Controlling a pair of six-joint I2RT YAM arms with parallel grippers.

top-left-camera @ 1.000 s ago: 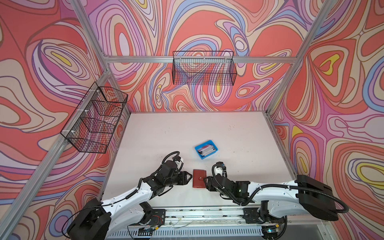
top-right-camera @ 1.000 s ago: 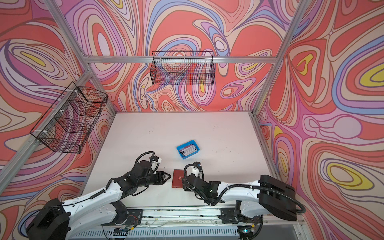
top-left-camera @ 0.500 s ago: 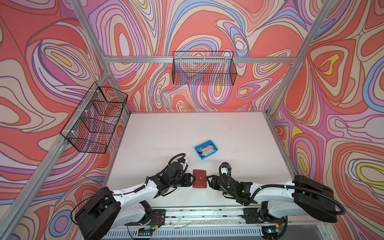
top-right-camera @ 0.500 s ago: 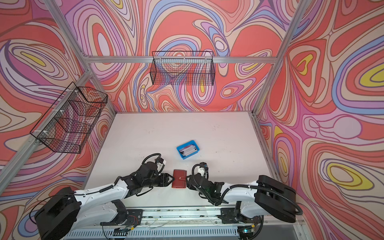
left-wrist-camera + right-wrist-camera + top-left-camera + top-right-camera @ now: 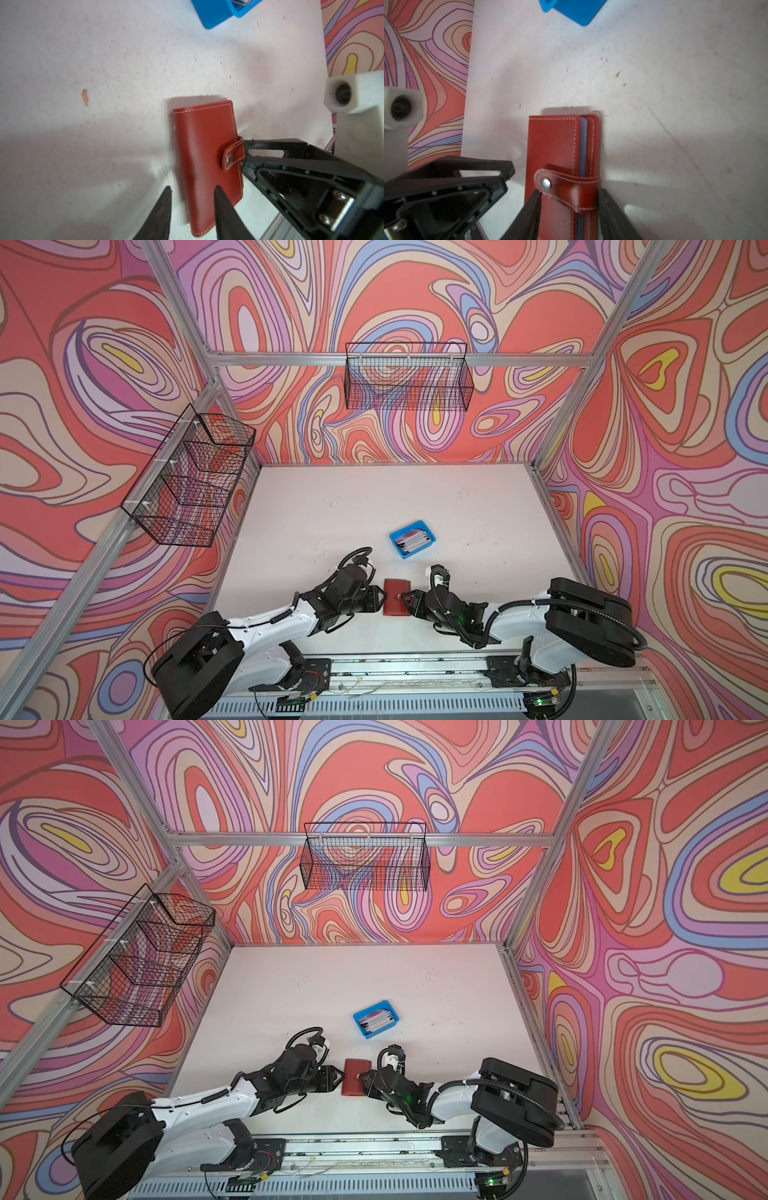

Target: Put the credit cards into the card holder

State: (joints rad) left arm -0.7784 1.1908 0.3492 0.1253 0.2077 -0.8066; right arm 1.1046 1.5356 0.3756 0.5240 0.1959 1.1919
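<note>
Loud swirl-patterned walls box in a scuffed white table point(image 5: 332, 506), and two empty wire baskets point(image 5: 407, 381) hang on them. From where I sit, the task has barely begun. The cards point(image 5: 411, 540) all lie stacked in the blue tray point(image 5: 420, 548), mid-table. The holder point(image 5: 396, 597) lies flat at the near middle, just this side of the tray, with its strap point(image 5: 566, 182) snapped down (so no sleeve is reachable yet). My left gripper point(image 5: 192, 188) has its jaws apart across the holder's left edge, one finger on the table and one over the cover, gripping nothing. My right gripper point(image 5: 569, 191) brackets the strap from the right. Its fingers look to be touching the strap, but I cannot tell whether they pinch. Unsnapping, opening and loading every card all remain.
</note>
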